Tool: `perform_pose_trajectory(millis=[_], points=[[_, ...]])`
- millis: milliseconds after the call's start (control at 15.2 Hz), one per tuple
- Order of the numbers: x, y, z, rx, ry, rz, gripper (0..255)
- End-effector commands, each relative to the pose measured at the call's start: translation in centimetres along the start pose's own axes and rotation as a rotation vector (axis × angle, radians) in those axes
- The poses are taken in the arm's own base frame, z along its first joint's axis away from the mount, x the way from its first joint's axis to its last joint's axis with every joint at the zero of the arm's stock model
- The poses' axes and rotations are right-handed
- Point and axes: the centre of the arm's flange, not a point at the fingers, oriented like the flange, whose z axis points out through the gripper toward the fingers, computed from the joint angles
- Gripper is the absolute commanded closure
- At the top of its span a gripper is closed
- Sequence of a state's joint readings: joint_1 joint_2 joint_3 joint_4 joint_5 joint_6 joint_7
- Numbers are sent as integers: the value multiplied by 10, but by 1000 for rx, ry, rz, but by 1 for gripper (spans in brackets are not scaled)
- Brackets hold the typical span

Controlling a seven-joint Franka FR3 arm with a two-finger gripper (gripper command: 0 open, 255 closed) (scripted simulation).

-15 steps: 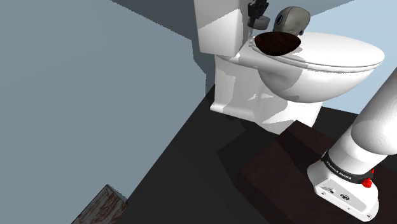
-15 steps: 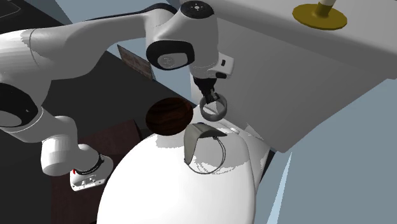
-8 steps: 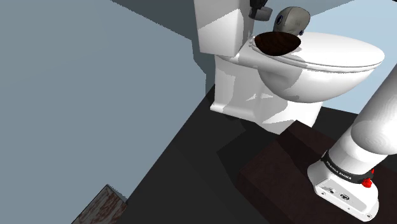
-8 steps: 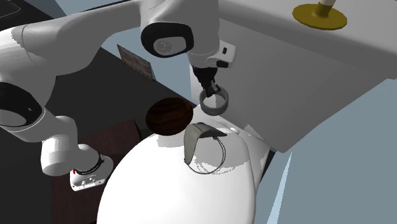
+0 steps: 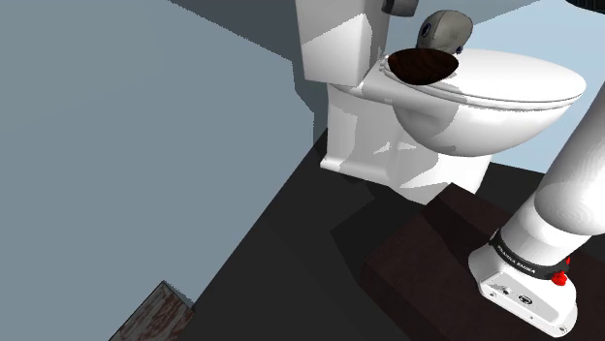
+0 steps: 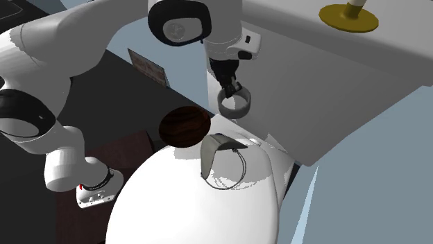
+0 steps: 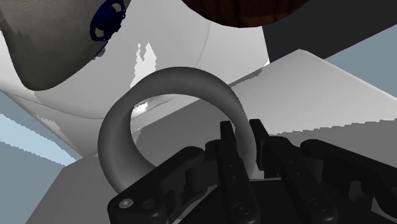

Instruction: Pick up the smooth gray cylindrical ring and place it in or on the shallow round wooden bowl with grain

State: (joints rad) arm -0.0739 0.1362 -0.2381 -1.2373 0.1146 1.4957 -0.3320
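Note:
In the second exterior view my black gripper (image 6: 231,90) hangs above the back of the white toilet lid (image 6: 187,201), shut on the wall of a smooth grey ring (image 6: 235,105). The ring is in the air, clear of the lid. In the wrist view the ring (image 7: 184,79) stands on edge, with one side clasped between my fingers (image 7: 227,137). The round dark brown wooden bowl (image 6: 184,126) rests on the lid, below the ring and toward the second exterior view's left. It also sits on the lid in the shoulder view (image 5: 423,66) and beyond the ring in the wrist view (image 7: 245,9).
A grey domed object (image 6: 221,156) with a wire hoop lies on the lid next to the bowl. The white tank (image 6: 326,76) rises right behind the ring, with a yellow dish (image 6: 349,16) on top. A dark brown block (image 5: 427,262) is under my stand.
My gripper has risen with the ring, from just above the lid to well clear of it. In the shoulder view it has slid up to the top edge.

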Motion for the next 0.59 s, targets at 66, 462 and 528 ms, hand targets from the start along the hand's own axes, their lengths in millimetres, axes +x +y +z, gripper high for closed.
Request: perform_pose_trajectory(millis=[66,462,528], points=[[-24,-11,-9,0,3,-2,255],[-95,-44,-22,0,3,-2,255],[-106,-49,-24,0,3,-2,255]])
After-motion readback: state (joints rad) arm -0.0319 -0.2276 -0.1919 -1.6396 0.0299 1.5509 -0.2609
